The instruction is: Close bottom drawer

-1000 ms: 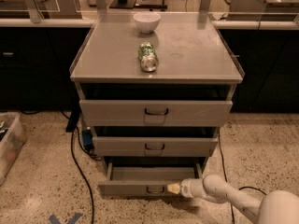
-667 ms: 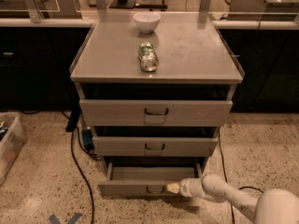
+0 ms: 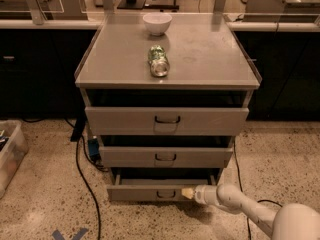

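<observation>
hand [image 3: 186, 193] at bottom drawer [image 3: 140, 192] front, floor [image 3: 145, 220] open

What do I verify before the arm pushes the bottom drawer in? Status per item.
1. bottom drawer pulled out, front panel reachable: ok.
2. gripper low at the panel, right of the handle: ok.
3. Gripper touching the panel: ok.
4. Push point centred: not ok, it sits off to the right; the drawer might skew.
5. Nothing sticking up from the tray's visible part: ok; rear hidden under the middle drawer.
6. Floor cable left of the cabinet, apart from the drawer: ok.
</observation>
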Robot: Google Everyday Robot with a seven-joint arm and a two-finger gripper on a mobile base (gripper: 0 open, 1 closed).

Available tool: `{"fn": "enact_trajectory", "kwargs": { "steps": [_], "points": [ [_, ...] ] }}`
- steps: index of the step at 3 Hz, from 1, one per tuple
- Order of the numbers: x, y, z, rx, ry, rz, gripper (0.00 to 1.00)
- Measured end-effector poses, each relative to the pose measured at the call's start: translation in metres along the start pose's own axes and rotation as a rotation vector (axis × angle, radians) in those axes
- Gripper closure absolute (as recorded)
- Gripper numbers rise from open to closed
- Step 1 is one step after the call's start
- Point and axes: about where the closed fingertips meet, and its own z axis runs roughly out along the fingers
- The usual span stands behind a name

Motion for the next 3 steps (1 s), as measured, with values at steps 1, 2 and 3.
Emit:
{"fn": "enact_trajectory", "kwargs": {
  "steps": [1, 2, 3],
  "points": [
    [0.0, 0.0, 0.0, 0.0, 0.0, 0.0, 1.0],
    [0.005, -0.002, 0.015, -0.014, 0.014, 0.018, 1.0],
    [0.005, -0.001, 0.015, -0.013, 0.014, 0.018, 1.0]
  ]
}}
